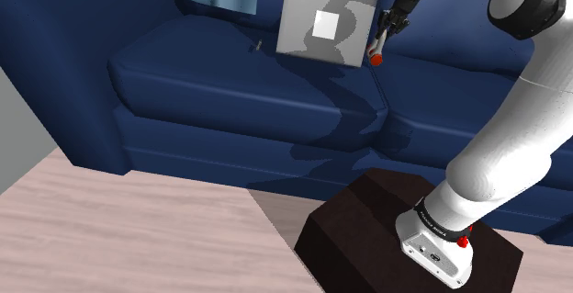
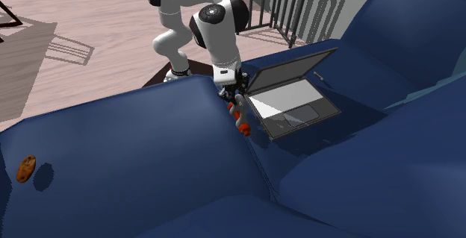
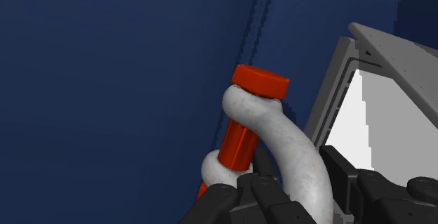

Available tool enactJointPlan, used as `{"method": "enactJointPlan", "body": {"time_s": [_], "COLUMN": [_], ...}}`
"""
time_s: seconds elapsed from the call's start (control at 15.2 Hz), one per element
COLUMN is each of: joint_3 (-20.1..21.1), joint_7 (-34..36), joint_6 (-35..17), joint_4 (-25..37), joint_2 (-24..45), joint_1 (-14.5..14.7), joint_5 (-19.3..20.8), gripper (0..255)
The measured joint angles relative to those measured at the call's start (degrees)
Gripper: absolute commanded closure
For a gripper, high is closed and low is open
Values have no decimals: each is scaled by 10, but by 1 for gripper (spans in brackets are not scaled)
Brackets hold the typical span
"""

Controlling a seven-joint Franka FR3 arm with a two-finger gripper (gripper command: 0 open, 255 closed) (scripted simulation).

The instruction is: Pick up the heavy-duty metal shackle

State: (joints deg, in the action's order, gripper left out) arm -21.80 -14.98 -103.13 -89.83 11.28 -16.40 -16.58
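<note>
A grey metal shackle (image 3: 281,128) with a red pin (image 3: 242,142) is clasped between my gripper's (image 3: 298,179) fingers. In the shoulder view the gripper (image 1: 389,32) hangs over the blue sofa (image 1: 230,80), and the shackle's red end (image 1: 376,59) pokes out below it, beside the laptop. In the second exterior view the gripper (image 2: 234,98) holds the shackle (image 2: 240,120) by the seam between two cushions.
An open grey laptop (image 1: 326,25) (image 2: 291,98) (image 3: 379,110) lies on the sofa right beside the gripper. A brown cookie-like item (image 2: 26,167) rests far along the sofa. The dark stand (image 1: 367,231) sits on the pale wooden floor (image 1: 110,236).
</note>
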Motion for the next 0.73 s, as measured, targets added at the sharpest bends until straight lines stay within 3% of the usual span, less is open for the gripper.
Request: {"method": "enactJointPlan", "body": {"time_s": [0.33, 0.73], "joint_3": [0, -1], "joint_7": [1, 9], "joint_6": [4, 46], "joint_4": [5, 50], "joint_2": [1, 5], "joint_1": [0, -3], "joint_5": [0, 0], "gripper": [255, 255]}}
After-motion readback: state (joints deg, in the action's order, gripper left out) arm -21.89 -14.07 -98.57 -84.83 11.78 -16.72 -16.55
